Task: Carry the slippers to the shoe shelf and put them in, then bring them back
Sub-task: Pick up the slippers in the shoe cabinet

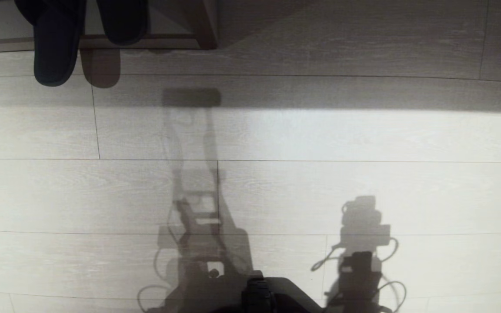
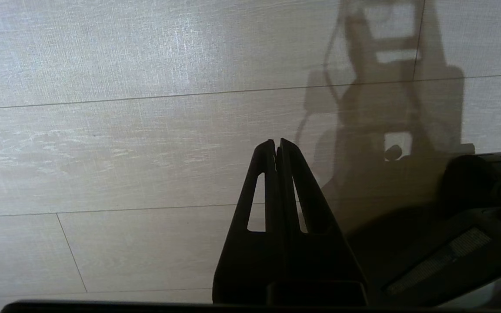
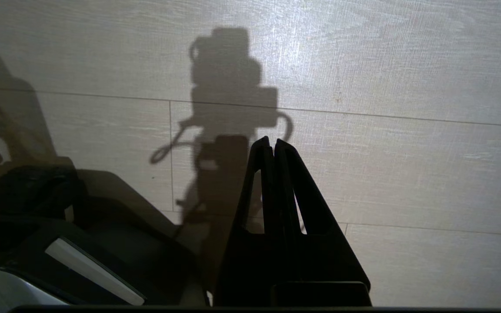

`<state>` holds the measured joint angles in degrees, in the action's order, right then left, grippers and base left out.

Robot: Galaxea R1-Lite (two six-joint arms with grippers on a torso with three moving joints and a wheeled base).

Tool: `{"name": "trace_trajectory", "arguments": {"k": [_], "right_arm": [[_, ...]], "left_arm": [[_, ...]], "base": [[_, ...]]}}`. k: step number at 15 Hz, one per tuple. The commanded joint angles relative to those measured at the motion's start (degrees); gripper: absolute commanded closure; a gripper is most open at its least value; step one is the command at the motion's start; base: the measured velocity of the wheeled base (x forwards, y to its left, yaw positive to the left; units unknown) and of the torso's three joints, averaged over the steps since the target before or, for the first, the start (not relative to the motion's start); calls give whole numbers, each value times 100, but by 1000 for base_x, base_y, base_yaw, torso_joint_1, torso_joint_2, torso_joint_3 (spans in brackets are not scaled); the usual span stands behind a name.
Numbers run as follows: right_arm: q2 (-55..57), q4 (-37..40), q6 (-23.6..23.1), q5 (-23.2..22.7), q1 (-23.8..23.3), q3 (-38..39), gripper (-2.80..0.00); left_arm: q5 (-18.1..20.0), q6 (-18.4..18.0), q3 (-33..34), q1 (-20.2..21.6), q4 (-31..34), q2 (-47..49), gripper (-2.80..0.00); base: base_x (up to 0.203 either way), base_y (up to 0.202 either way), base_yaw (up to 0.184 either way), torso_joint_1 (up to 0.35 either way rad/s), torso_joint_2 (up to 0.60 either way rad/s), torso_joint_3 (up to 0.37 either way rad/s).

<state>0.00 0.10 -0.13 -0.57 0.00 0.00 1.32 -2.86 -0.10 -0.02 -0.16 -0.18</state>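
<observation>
- A pair of dark charcoal fabric slippers with rounded toes (image 1: pixel 57 41) is sitting at the far left edge of the head view. One is hanging over the pale base of the shoe shelf (image 1: pixel 163 41) onto the floor; the other is lying further in.
- A pale wood-grain plank floor (image 1: pixel 363 143) is filling the head view, crossed by the robot's shadow.
- The left claw (image 2: pixel 276 143) is hovering over bare floor, clenched and empty, fingers pressing together.
- The right claw (image 3: pixel 271 141) is doing likewise, clenched on nothing.
</observation>
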Motion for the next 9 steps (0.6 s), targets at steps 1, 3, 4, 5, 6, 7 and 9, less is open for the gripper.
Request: {"name": "trace_trajectory", "arguments": {"k": [1, 3, 4, 5, 6, 7, 9], "right_arm": [[-9, -1, -4, -11, 2, 0, 0], [-9, -1, -4, -10, 0, 0, 0], [-9, -1, -4, -4, 0, 0, 0], [-9, -1, -4, -4, 0, 0, 0], [-9, -1, -4, -4, 0, 0, 0], [-9, -1, -4, -7, 8, 0, 0], [-9, -1, -4, -13, 5, 0, 0]], "left_arm": [[0, -4, 1, 1, -2, 27, 0], [0, -4, 1, 2, -2, 27, 0], [0, -4, 1, 2, -2, 27, 0], [0, -4, 1, 2, -2, 27, 0], [0, -4, 1, 2, -2, 27, 0], [0, -4, 1, -5, -2, 27, 0], [0, -4, 1, -6, -2, 27, 0]], "base": [[0, 0, 0, 0, 0, 0], [0, 0, 0, 0, 0, 0], [0, 0, 0, 0, 0, 0], [0, 0, 0, 0, 0, 0], [0, 0, 0, 0, 0, 0], [0, 0, 0, 0, 0, 0], [0, 0, 0, 0, 0, 0]]}}
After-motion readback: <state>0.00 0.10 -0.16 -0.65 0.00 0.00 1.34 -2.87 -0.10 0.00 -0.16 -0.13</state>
